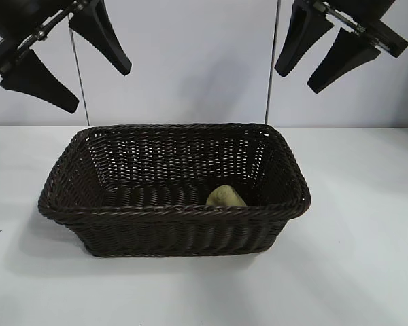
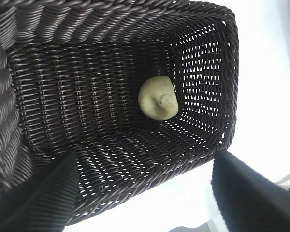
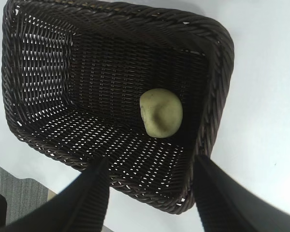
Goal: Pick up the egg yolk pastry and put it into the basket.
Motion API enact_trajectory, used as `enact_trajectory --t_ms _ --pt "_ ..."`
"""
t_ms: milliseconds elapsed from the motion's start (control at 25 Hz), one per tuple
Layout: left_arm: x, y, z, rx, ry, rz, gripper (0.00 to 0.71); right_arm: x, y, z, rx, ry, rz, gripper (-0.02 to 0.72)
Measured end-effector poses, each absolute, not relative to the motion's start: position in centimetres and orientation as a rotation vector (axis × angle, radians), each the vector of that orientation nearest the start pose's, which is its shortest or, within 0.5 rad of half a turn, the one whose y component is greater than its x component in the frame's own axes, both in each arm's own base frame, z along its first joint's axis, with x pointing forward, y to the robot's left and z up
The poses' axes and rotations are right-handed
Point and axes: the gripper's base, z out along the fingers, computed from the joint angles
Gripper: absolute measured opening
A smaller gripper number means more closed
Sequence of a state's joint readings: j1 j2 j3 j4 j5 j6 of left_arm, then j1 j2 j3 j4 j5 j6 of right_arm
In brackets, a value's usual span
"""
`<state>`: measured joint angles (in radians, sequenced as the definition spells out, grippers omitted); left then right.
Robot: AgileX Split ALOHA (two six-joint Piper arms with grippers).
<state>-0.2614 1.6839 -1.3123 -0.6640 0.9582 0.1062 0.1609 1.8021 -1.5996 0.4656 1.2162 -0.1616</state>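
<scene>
dark brown woven basket [image 1: 173,210], pale yellow pastry [image 1: 226,197]

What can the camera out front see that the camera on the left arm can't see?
Only the exterior view shows both arms hanging high above the table: the left gripper and the right gripper, each with its jaws open and empty. It also shows the basket's outer front wall and the wall behind the rig.

Only the left wrist view looks straight down onto the basket's woven floor and shows the whole egg yolk pastry, with the little bump on top.

Both show the basket and the pastry lying inside it, held by nothing.
</scene>
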Motion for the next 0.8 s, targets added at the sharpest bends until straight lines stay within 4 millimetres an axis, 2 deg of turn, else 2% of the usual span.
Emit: enact_trajectory --t_ms 800 --pt "32.96 -13.47 27.96 0.077 2.711 -0.875 0.552 36.51 9.82 30.25 -0.301 2.821 0.658 0.389"
